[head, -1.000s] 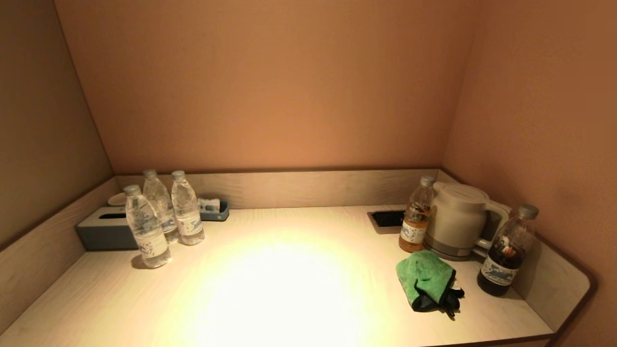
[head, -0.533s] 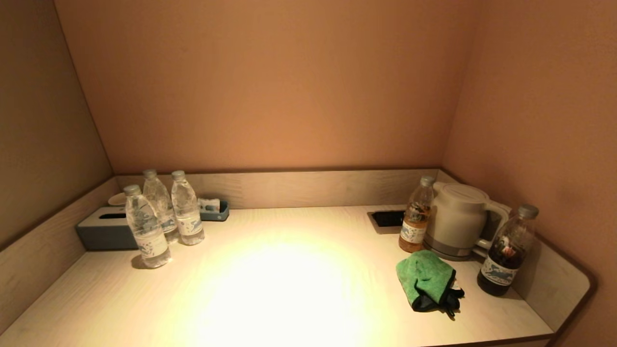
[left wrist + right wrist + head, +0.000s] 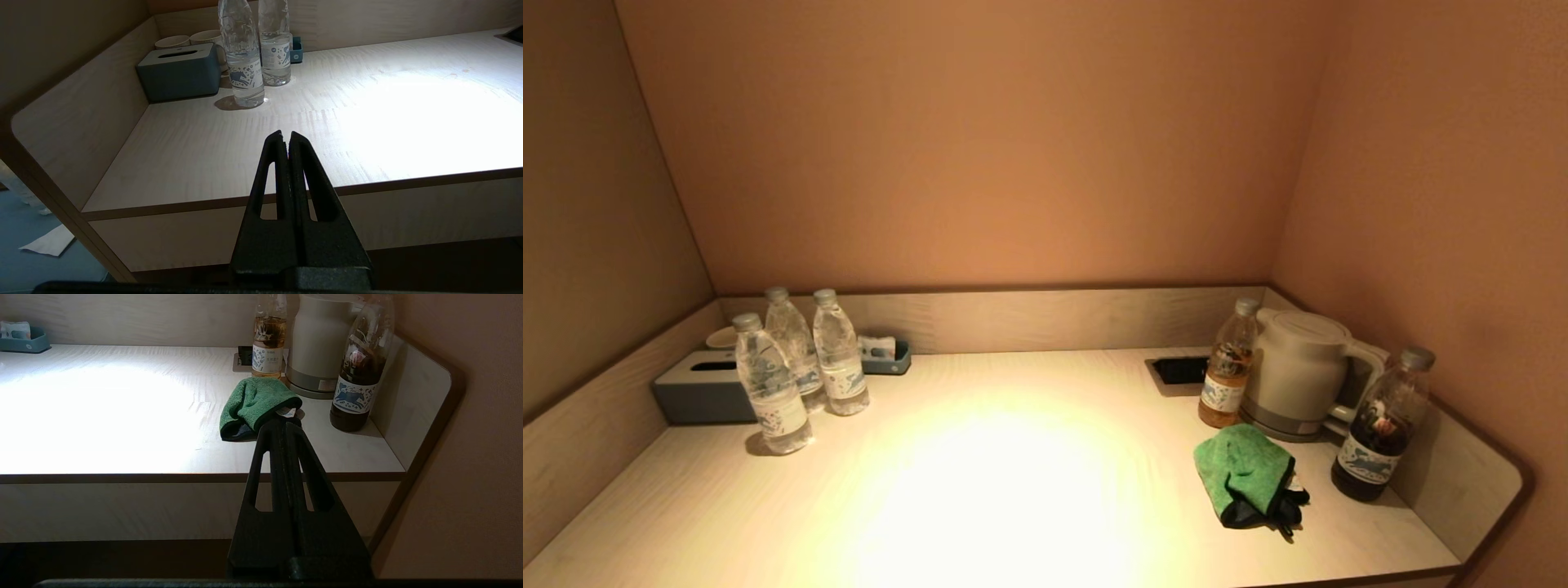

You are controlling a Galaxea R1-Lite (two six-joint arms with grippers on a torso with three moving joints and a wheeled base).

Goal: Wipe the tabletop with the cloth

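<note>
Tabletop (image 3: 1013, 490); white kettle (image 3: 1294, 367) back right, lid on, contents hidden. Three clear water bottles (image 3: 768, 392) left; amber bottle (image 3: 1227, 367), dark bottle (image 3: 1380, 433). Green cloth (image 3: 1245, 474) lies before kettle. Left gripper (image 3: 286, 136), right gripper (image 3: 282, 422) fingers closed, empty, off table's front edge.

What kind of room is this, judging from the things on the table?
Probably a hotel room's refreshment nook: a white electric kettle beside bottled tea drinks, three sealed water bottles, a grey tissue box with cups behind it, and a green cleaning cloth.
</note>
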